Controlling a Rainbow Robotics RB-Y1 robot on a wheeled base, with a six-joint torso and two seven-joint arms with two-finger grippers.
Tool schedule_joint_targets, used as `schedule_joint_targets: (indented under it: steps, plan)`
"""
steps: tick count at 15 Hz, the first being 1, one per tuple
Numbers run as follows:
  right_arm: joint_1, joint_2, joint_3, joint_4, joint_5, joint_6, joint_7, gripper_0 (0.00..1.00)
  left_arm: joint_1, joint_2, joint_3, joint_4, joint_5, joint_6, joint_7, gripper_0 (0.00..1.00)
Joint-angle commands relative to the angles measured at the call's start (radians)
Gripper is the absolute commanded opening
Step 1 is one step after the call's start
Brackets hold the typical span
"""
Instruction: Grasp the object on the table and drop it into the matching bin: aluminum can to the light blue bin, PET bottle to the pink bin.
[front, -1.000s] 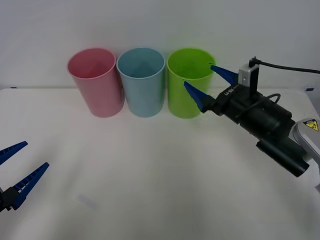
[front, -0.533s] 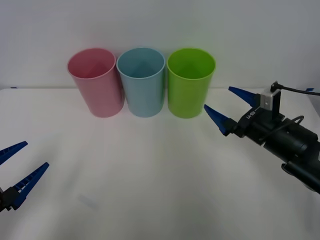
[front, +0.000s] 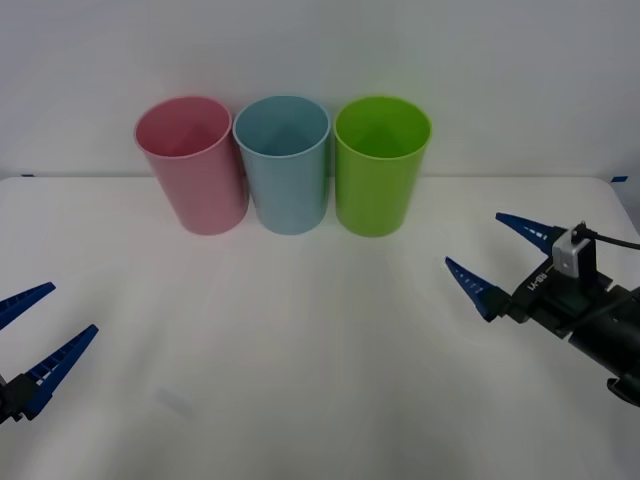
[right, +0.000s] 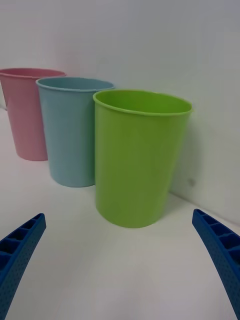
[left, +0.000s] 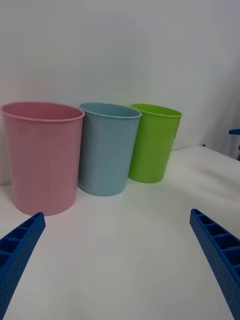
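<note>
Front view shows both jaws spread; wrist views show bins.

table (front: 300, 380): white | on it: pink bin (front: 192, 165), light blue bin (front: 284, 164), green bin (front: 380, 165)

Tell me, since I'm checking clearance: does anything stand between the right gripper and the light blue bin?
Nothing blocks it. Bare table lies between the open right gripper and the light blue bin; the lime green bin stands beside it, toward the gripper's side.
</note>
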Motion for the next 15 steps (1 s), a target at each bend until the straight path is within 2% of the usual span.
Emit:
schedule_joint_targets:
  steps: [1, 8, 15]
  plan:
    - [0.062, 0.009, -0.057, 0.000, 0.000, -0.087, 0.008, 1.00, 0.000, 0.000, 0.000, 0.000, 0.000, 0.000, 0.000, 1.00]
    - [0.205, 0.046, -0.221, 0.000, 0.000, -0.327, 0.008, 1.00, 0.000, 0.000, 0.000, 0.000, 0.000, 0.000, 0.000, 1.00]
    - [0.305, 0.113, -0.363, 0.003, 0.000, -0.489, 0.008, 1.00, 0.000, 0.000, 0.000, 0.000, 0.000, 0.000, 0.000, 1.00]
